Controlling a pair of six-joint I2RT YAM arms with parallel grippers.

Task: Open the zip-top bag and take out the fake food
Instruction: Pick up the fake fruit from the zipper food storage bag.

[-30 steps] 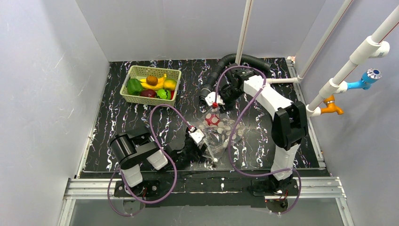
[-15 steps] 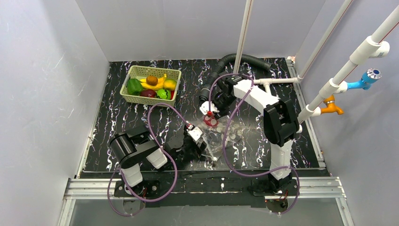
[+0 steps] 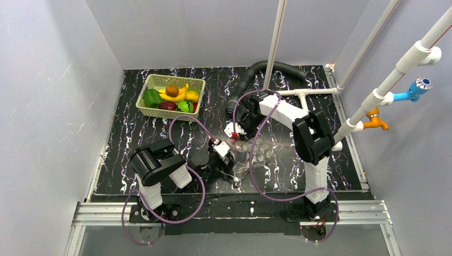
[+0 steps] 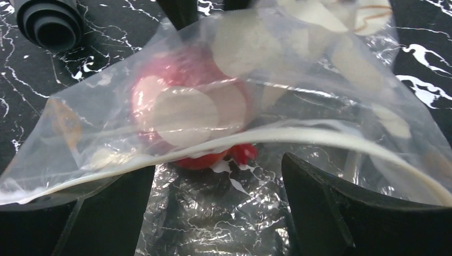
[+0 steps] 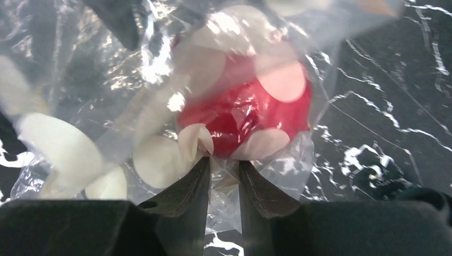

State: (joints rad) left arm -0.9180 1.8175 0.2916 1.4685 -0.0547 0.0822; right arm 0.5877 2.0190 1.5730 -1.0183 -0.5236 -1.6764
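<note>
The clear zip-top bag (image 3: 257, 152) with white oval spots lies on the black marbled table between both arms. A red apple (image 4: 192, 114) of the fake food sits inside it, also seen through the plastic in the right wrist view (image 5: 250, 112). My left gripper (image 4: 218, 184) stands open at the bag's mouth. Its white zip strip (image 4: 298, 136) arches across above the fingers, and the bag's lower layer lies between them. My right gripper (image 5: 224, 166) is shut on a fold of the bag's plastic just below the apple. In the top view it (image 3: 234, 131) sits at the bag's far left corner.
A pale green lattice basket (image 3: 160, 80) at the back left holds several fake fruits, among them a yellow banana (image 3: 179, 95). A black corrugated hose (image 3: 266, 66) curves behind the right arm, with its end also in the left wrist view (image 4: 48, 24). White pipes run along the right wall.
The right gripper came down and left onto the bag and narrowed onto its plastic. The left gripper's fingers spread wider. The bag bunched toward the left.
</note>
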